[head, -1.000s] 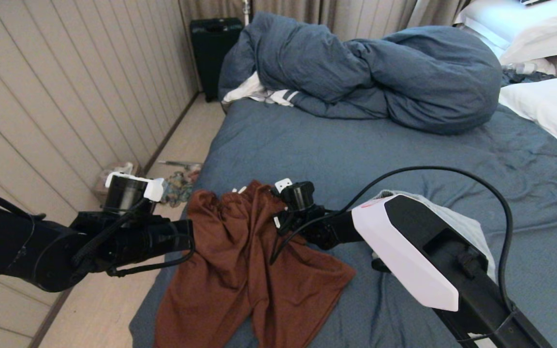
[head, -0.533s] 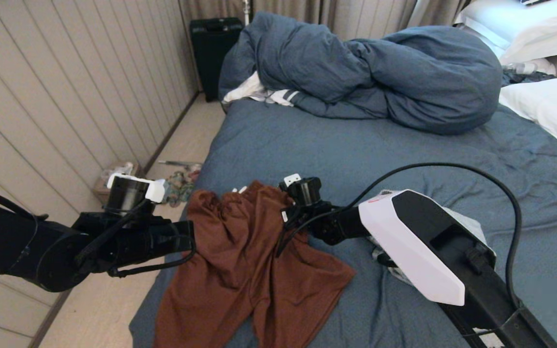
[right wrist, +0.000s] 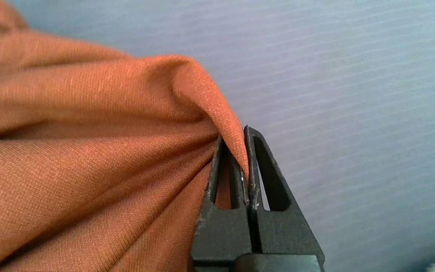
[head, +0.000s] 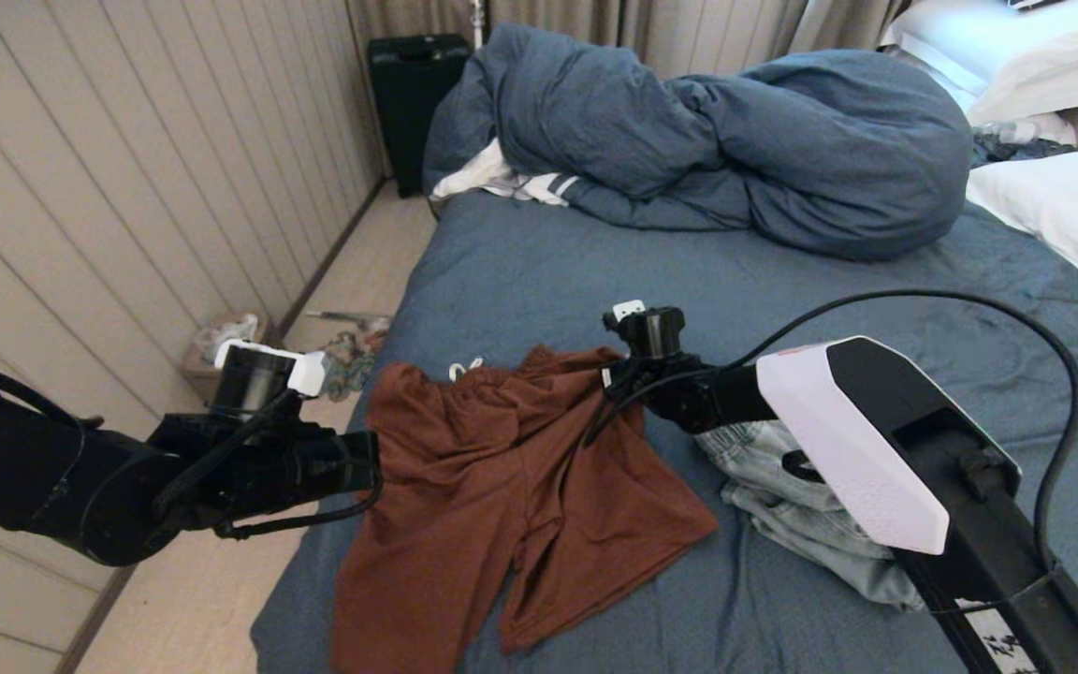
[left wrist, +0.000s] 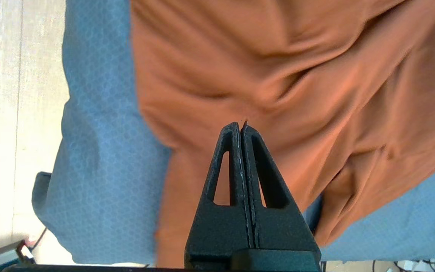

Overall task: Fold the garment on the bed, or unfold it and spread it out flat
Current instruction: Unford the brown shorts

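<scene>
The brown shorts (head: pixel 502 487) lie on the near left part of the bed (head: pixel 782 300). The right gripper (right wrist: pixel 244 151) pinches the shorts' far right corner, jaws closed tight on the cloth. The left gripper (left wrist: pixel 240 128) (closed too) sits at their left edge; I cannot tell if it holds cloth.

black suitcase (head: pixel 415 103) upright against far curtain, beside paneled wall (head: pixel 127 168). small box with tissue (head: pixel 216 342) and patterned cloth heap (head: pixel 352 358) on wood floor (head: pixel 352 271). crumpled light-blue jeans (head: pixel 801 520) beside brown shorts.
</scene>
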